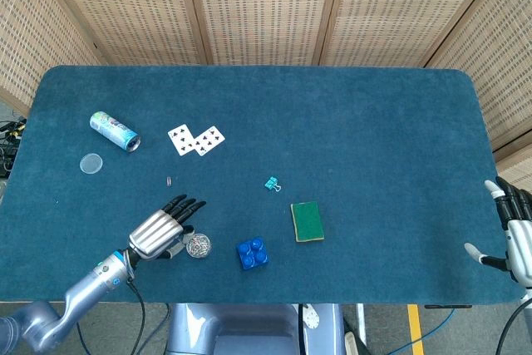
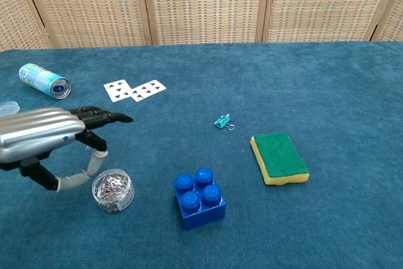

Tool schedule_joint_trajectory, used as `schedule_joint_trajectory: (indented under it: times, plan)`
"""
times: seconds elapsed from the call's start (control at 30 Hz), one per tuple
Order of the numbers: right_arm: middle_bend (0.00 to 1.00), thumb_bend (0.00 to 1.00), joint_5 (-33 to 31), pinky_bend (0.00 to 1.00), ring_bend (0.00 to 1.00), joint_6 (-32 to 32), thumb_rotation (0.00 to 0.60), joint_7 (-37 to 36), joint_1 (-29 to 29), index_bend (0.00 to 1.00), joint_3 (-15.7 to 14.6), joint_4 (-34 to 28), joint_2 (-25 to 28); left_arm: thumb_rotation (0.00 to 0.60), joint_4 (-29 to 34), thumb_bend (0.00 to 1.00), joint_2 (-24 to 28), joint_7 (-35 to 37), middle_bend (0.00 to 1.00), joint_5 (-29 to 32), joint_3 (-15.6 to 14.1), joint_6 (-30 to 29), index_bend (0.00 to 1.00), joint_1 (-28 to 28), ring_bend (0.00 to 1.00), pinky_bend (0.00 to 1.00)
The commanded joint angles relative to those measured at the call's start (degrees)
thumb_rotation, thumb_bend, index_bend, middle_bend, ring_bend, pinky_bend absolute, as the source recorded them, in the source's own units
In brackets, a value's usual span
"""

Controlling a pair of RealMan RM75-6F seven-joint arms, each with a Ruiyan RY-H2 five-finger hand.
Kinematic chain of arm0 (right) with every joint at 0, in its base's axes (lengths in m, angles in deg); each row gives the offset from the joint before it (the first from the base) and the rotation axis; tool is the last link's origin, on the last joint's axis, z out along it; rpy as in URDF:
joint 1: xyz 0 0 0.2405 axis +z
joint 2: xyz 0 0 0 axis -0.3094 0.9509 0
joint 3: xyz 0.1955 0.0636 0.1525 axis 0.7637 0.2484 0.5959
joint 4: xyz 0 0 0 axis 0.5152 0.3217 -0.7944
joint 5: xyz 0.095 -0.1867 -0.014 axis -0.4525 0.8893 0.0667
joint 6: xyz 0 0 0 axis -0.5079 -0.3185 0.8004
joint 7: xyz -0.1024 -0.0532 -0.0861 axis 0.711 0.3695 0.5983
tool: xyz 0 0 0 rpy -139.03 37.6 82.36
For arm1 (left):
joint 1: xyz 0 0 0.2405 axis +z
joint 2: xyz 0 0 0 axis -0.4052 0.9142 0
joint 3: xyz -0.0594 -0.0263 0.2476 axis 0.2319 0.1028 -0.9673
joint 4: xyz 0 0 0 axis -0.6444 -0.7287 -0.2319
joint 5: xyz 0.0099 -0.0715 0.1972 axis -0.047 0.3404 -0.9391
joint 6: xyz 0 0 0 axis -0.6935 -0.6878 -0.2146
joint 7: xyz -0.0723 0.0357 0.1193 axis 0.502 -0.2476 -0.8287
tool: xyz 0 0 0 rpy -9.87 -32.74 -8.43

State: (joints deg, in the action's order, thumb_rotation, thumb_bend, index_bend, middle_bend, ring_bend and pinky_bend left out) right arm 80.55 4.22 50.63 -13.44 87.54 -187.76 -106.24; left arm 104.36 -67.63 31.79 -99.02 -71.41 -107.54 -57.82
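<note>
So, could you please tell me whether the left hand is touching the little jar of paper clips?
Cannot tell. Neither the chest view nor the head view plainly shows whether there is contact or a gap between the left hand and the jar of paper clips.
</note>
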Motion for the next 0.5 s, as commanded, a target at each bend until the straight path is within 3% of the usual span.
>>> schedule_joint_trajectory:
  times: [0.03,0.4,0.5]
  plan:
    - [0.0,0.0,-0.09,0.0,0.0,-0.04,0.6,0.09,-0.05,0.0,0.0,-0.12,0.06,0.6,-0.38,0.43,-1.09,-0.34,0.0,-0.2,-0.08,0.11,0.66,-0.1,0.0,0.0]
    - [0.0,0.0,0.0,0.0,0.0,-0.23,0.6,-0.41,-0.17,0.0,0.06,-0.08,0.2,0.6,-1.69,0.43,-3.62,-0.54,0.0,0.97,1.39,0.51,0.66,-0.75,0.0,0.0]
    - [0.0,0.0,0.1,0.0,0.0,-0.23,0.6,-0.44,-0.16,0.0,0.04,-0.12,0.21,0.6,-1.55,0.41,-3.56,-0.43,0.0,1.37,1.31,0.91,0.57,-0.81,0.0,0.0]
